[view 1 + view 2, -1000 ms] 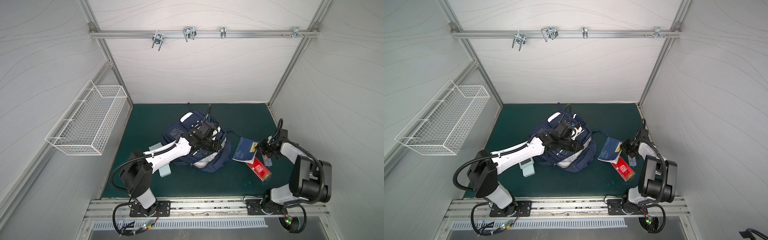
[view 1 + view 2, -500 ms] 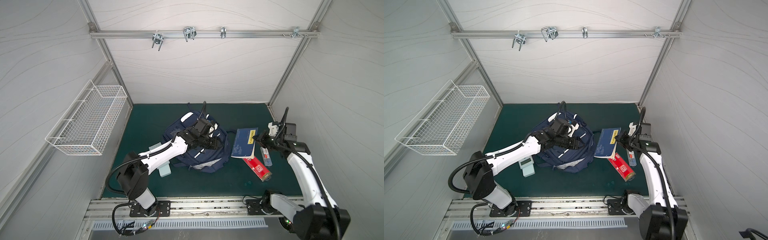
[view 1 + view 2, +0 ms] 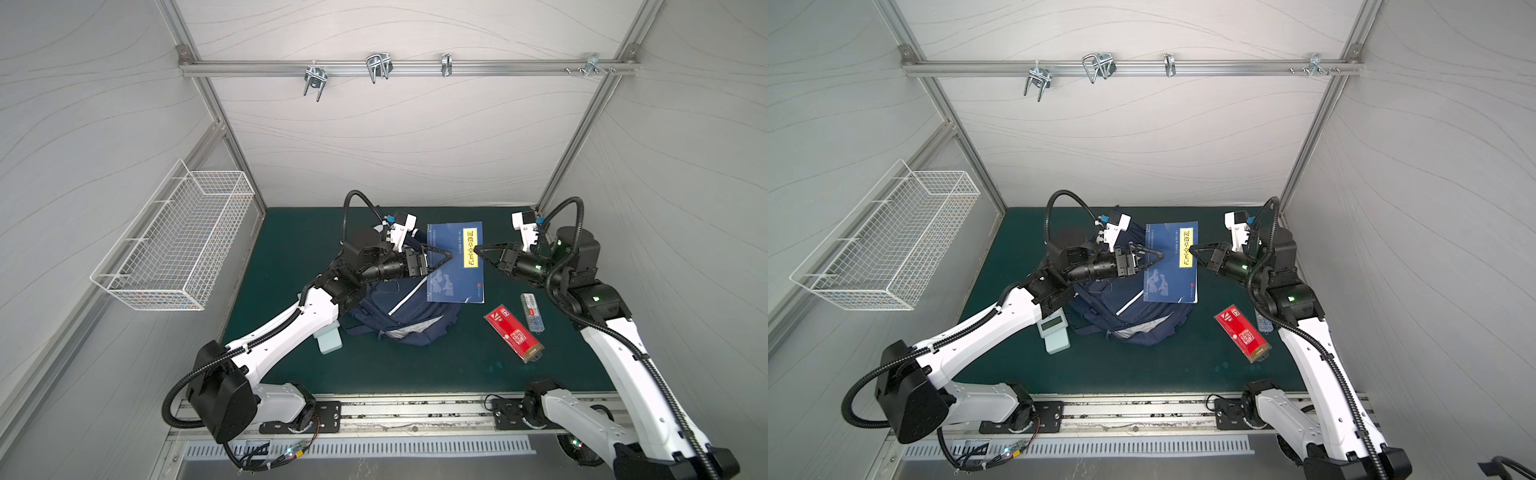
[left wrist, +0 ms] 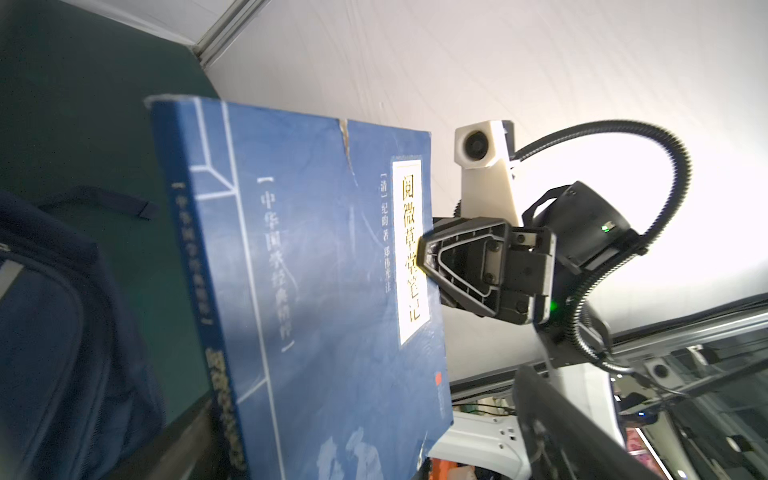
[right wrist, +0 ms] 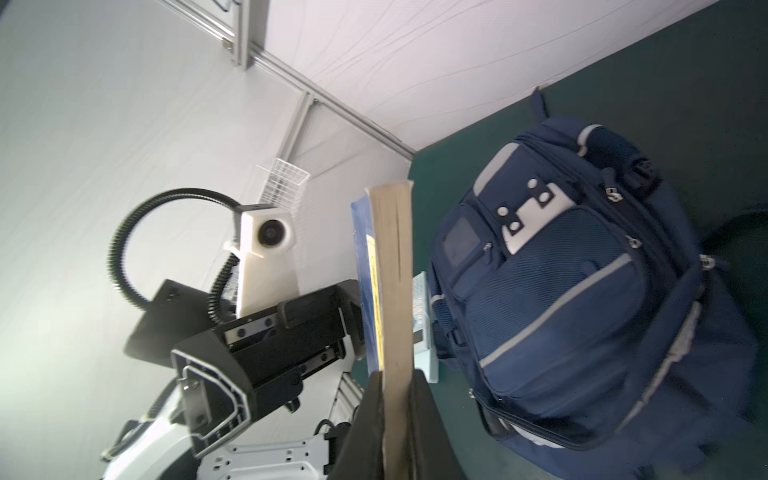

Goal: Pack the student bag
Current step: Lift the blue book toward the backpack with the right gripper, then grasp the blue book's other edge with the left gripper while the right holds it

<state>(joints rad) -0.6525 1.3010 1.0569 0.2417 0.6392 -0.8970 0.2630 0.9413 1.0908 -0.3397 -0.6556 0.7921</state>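
Barely started: right tool (image 3: pixel 476 250) clamps the blue book (image 3: pixel 453 274) up by the student bag (image 3: pixel 399 316) lying mid worktop (image 3: pixel 415 365), left tool (image 3: pixel 444 255) gapes open beside the book, red box (image 3: pixel 513 332) and clear case (image 3: pixel 532 311) not packed yet.

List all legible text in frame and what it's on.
"阅微草堂笔记": on the cream label on the blue book cover.
"中华国学经典精粹": white vertical line on the same cover.
"[清] 纪昀 著": small print beside the label.
Too small to read: white print on the red pack, label on the clear case.
No text visible on the student bag.
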